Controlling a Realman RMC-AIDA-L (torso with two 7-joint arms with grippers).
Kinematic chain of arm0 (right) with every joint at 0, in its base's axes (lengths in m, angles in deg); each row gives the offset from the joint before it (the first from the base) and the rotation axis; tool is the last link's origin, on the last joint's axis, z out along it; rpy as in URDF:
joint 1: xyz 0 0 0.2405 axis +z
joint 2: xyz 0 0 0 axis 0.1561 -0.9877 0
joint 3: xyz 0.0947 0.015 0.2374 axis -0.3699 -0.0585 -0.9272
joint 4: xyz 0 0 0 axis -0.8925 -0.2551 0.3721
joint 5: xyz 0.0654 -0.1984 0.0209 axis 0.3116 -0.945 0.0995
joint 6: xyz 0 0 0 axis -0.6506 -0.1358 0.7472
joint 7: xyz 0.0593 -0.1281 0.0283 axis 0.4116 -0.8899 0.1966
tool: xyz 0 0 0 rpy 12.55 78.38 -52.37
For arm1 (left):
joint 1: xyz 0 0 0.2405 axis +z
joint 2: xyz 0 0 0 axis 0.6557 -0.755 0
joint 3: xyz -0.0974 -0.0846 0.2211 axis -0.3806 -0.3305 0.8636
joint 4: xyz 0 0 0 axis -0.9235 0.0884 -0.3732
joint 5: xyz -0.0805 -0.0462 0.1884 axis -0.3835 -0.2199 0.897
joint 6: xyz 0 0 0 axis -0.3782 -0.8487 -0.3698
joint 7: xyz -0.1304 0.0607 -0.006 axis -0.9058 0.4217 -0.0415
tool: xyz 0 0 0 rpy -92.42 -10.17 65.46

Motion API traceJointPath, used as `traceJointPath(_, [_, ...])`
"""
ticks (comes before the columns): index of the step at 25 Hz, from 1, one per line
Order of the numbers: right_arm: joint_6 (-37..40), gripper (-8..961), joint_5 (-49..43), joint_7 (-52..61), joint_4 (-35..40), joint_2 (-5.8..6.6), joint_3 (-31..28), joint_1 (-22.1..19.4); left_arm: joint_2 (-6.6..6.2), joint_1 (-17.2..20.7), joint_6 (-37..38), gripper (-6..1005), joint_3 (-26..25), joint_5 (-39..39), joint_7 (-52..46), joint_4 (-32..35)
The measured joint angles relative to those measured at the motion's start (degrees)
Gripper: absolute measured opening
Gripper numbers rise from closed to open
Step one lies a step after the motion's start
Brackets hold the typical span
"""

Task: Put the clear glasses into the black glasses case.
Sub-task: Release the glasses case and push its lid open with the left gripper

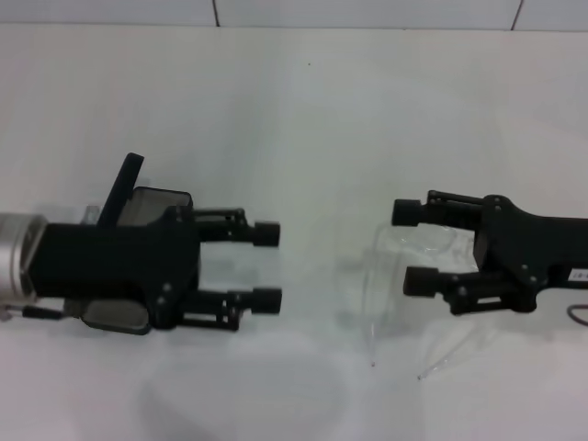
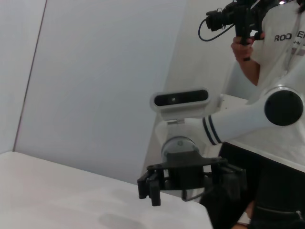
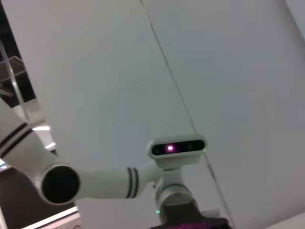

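The black glasses case (image 1: 154, 206) lies at the left of the white table (image 1: 303, 119), its lid raised, and my left arm covers most of it. My left gripper (image 1: 267, 266) hovers over the case, open, with its fingers pointing right past the case and nothing between them. The clear glasses (image 1: 397, 276) rest on the table right of centre, faint against the white, their thin arms trailing toward the near edge. My right gripper (image 1: 411, 246) is open over the glasses' lenses, one finger on each side. The left wrist view shows the right gripper (image 2: 148, 190) farther off.
In the left wrist view, a person in a white shirt (image 2: 281, 43) stands behind the right arm and holds a black camera (image 2: 236, 16). A pale wall (image 1: 294, 11) runs along the table's far edge.
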Motion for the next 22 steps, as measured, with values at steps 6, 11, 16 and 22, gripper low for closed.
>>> traceJointPath(6, [-2.7, 869, 0.6, -2.2, 0.2, 0.99, -5.6, -3.6, 2.86, 0.7, -9.2, 709, -2.3, 5.5, -20.9, 19.9])
traceJointPath(11, [-1.8, 869, 0.6, -4.3, 0.2, 1.33, -11.4, -6.7, 4.45, 2.8, -21.9, 698, 9.5, 25.3, -53.9, 50.5])
traceJointPath(16, [-1.5, 869, 0.6, -5.8, 0.3, 1.77, -13.8, -9.4, 4.53, 2.9, -24.7, 687, 21.7, 45.9, -77.1, 64.6])
traceJointPath(22, [-1.8, 868, 0.6, -6.7, 0.2, 2.18, -13.8, -9.4, 4.47, 2.9, -21.9, 682, 29.8, 62.1, -92.7, 69.0])
